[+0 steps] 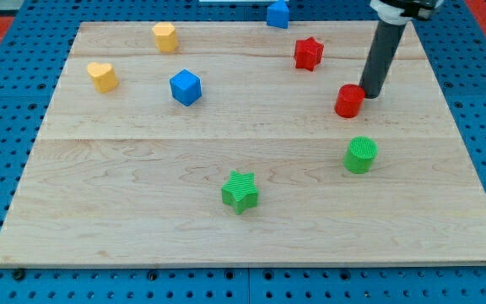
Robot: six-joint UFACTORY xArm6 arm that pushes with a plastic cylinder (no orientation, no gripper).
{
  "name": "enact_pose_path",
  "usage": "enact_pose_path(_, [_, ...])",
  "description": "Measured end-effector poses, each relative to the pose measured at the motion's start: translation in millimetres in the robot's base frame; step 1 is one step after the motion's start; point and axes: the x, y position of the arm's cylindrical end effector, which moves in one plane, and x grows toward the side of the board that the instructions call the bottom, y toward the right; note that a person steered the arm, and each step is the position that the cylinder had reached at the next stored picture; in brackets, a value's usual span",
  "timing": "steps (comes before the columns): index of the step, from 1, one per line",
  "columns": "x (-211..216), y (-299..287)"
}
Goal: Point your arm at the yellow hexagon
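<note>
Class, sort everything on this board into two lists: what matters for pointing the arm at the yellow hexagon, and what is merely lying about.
Belongs to the job:
yellow hexagon, near the view's top left
my tip, far off at the view's right, beside the red cylinder

Just lying about:
red cylinder
yellow heart
blue cube
blue block at the top edge
red star
green cylinder
green star
</note>
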Motion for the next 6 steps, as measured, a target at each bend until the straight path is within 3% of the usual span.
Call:
enact_pose_path(1, [-29, 67])
enact_pose_path(2, [-98, 123])
enact_pose_path(3, [-165, 110])
enact_pose_path(4, [-170, 101])
enact_pose_path(6, [-140, -98])
